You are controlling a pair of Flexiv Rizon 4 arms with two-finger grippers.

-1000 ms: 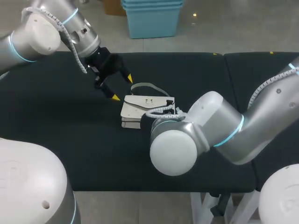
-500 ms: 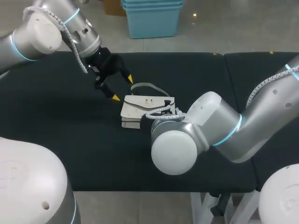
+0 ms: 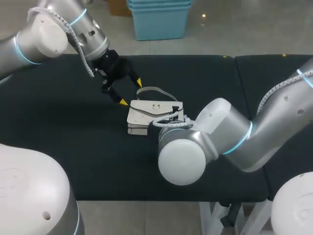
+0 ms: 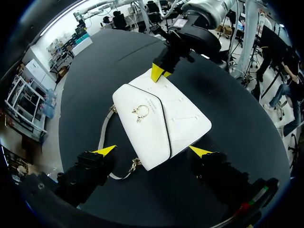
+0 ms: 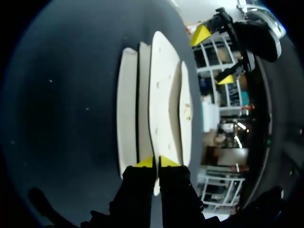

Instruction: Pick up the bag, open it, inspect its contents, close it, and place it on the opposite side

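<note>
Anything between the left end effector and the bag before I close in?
Only the bag's own strap, looping beside one fingertip of the left end effector in the left wrist view; otherwise bare black table.

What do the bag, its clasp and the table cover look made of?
Bag: smooth white leather or faux leather, judging by its even, low sheen and small stitch marks. Clasp: a gold-toned ring, probably metal. Table cover: dull black fabric or padded vinyl with a seam; I cannot tell which.
</note>
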